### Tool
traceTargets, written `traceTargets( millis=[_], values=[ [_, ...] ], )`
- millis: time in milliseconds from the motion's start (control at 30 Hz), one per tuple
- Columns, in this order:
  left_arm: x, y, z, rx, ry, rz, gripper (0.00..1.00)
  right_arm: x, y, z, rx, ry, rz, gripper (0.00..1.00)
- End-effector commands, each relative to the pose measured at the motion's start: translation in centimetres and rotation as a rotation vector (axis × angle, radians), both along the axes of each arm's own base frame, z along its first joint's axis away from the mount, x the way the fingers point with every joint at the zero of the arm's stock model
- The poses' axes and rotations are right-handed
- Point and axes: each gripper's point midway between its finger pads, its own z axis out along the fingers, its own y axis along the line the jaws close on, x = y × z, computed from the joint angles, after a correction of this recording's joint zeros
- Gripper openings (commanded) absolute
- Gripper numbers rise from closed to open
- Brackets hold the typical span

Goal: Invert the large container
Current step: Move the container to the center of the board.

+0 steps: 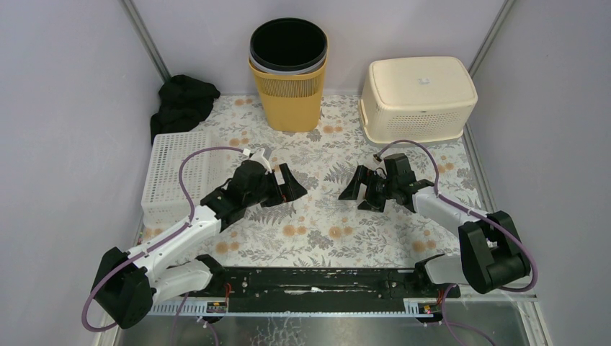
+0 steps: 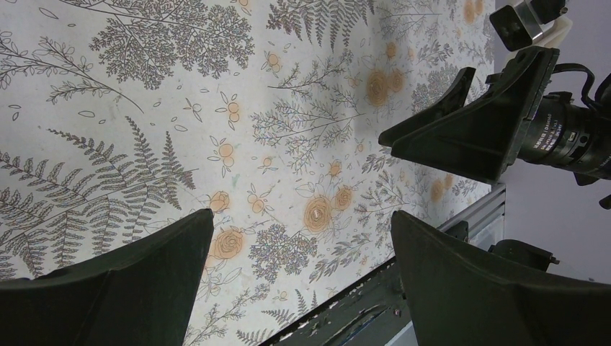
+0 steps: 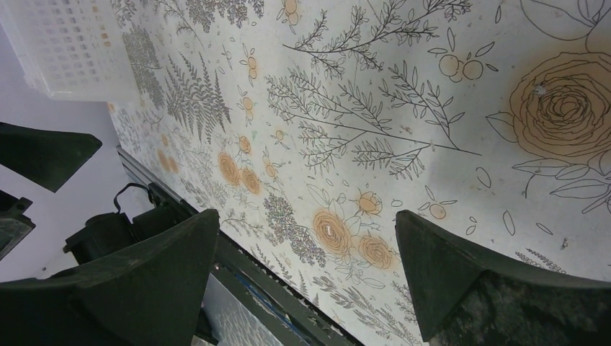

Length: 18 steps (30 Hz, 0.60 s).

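The large cream container (image 1: 418, 97) stands at the back right with its closed base up and its wider rim on the table. It shows only in the top view. My left gripper (image 1: 294, 185) (image 2: 301, 216) hovers open over the flowered tablecloth at mid-table, holding nothing. My right gripper (image 1: 358, 196) (image 3: 306, 215) faces it from the right, also open, with only cloth between its fingers. Both are well short of the container. The right gripper (image 2: 447, 122) shows in the left wrist view too.
A yellow bin (image 1: 290, 90) with darker bins nested inside stands upright at the back centre. A white mesh basket (image 1: 176, 173) (image 3: 72, 43) lies along the left edge, and a black cloth (image 1: 184, 101) is bunched behind it. Walls close in on both sides.
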Motion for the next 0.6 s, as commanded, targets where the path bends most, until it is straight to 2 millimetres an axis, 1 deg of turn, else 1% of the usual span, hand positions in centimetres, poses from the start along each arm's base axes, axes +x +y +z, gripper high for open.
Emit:
traceTargets(
  millis=[0,367,567],
  values=[
    [0.49,-0.66,1.09,-0.041,-0.048,-0.007,1.0,0.07,0.62,0.48,0.027,-0.013,0.016,0.99],
    [0.44,-0.7,1.01,-0.042,-0.05,-0.01,1.0,0.35,0.79,0.67,0.031,-0.007,0.014,1.0],
    [0.83,-0.84,1.64,-0.045,-0.066,-0.008,1.0,0.85,0.96,1.34,0.031,-0.017,0.017,1.0]
  ],
)
